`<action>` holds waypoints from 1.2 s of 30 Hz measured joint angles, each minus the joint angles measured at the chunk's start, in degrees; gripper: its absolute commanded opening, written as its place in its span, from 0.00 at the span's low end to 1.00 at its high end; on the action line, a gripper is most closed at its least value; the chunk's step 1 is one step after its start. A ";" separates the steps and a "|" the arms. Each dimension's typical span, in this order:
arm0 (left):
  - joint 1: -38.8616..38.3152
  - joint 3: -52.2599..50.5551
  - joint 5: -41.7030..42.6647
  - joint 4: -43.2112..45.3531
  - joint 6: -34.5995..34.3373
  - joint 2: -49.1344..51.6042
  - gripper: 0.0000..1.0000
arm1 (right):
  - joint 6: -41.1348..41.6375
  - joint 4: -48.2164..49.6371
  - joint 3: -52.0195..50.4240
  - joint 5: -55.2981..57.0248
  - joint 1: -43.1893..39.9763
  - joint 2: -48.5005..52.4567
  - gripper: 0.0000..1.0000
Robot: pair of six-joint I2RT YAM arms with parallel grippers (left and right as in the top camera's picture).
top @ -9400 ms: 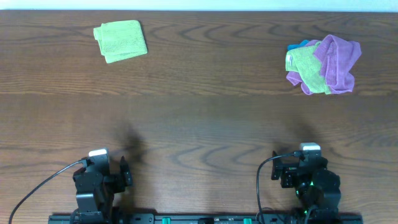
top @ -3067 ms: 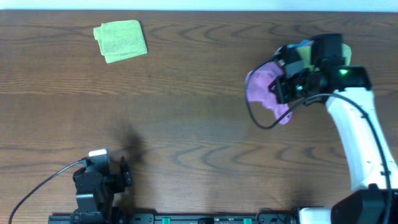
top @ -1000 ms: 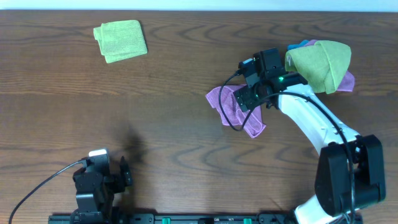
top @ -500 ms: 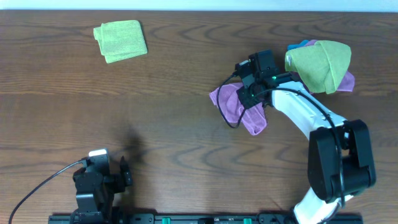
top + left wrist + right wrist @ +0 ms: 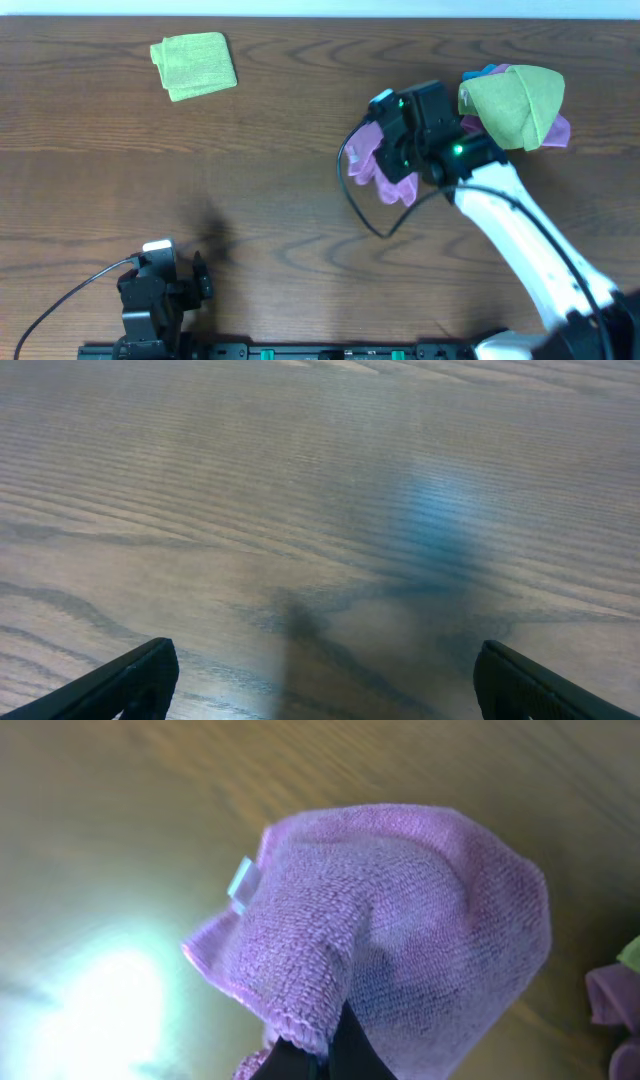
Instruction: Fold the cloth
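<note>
The cloth (image 5: pixel 372 168) is a lilac towel, bunched and hanging from my right gripper (image 5: pixel 392 160) above the table, right of centre. In the right wrist view the cloth (image 5: pixel 400 920) drapes in a rounded mass, a small white label (image 5: pixel 241 885) at its left edge. My right gripper (image 5: pixel 325 1055) is shut on a fold of the cloth's lower edge. My left gripper (image 5: pixel 200 280) rests at the near left, far from the cloth. In its own view the left gripper (image 5: pixel 322 685) stands open over bare wood.
A folded lime-green towel (image 5: pixel 194 65) lies at the far left. A heap with a green cloth (image 5: pixel 512 100) on top of purple and blue ones sits at the far right, close behind my right arm. The other purple cloth (image 5: pixel 610 995) shows at the wrist view's right edge.
My right gripper has shut on the cloth and lifted it off the table. The cloth, crumpled in the far right heap before, now hangs bunched. The left arm has not moved.
</note>
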 measured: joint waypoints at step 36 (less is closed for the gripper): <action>0.00 0.00 0.00 0.00 0.00 -0.02 0.95 | 5.84 1.40 3.76 17.53 7.17 4.94 0.89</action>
